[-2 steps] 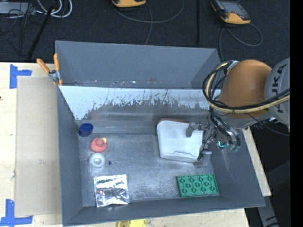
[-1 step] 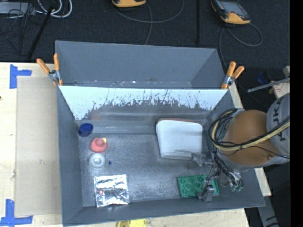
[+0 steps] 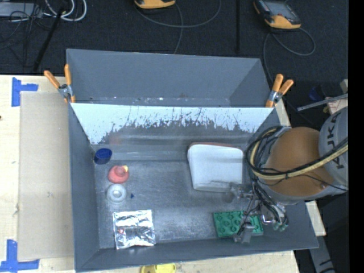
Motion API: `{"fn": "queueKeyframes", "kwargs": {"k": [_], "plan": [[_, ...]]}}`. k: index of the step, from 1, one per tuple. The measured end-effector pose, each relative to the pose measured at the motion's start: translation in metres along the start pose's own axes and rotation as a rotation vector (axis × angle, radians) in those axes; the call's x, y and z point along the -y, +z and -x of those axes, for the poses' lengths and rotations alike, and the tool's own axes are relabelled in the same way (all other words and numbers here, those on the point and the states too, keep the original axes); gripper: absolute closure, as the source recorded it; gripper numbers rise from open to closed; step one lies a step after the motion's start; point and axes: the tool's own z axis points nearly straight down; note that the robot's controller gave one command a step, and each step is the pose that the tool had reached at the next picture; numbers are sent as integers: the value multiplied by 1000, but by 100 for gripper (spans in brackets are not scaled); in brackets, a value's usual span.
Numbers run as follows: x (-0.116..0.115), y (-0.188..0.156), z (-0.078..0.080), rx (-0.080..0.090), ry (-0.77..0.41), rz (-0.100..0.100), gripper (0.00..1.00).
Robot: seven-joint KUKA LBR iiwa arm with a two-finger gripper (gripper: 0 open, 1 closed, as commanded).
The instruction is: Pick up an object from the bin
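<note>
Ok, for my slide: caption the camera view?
Gripper over a green studded block, lower right corner of the bin.

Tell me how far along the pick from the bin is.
Done: the pincer sits low in the near right corner of the bin, at the right end of the green studded plate. In hand: any grip on it, which I cannot confirm. Left: the lift; the plate lies flat on the floor.

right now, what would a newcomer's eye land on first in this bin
The gripper hangs at the lower right of the bin in the view, over a green studded building plate. Just up the view from it lies a white rectangular tub, and a crinkled silver foil packet gleams at the lower left.
</note>
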Motion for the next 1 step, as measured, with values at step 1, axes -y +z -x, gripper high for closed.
{"fn": "queueKeyframes", "kwargs": {"k": [1], "plan": [[13,-15,11,0,-24,-1,0]]}}
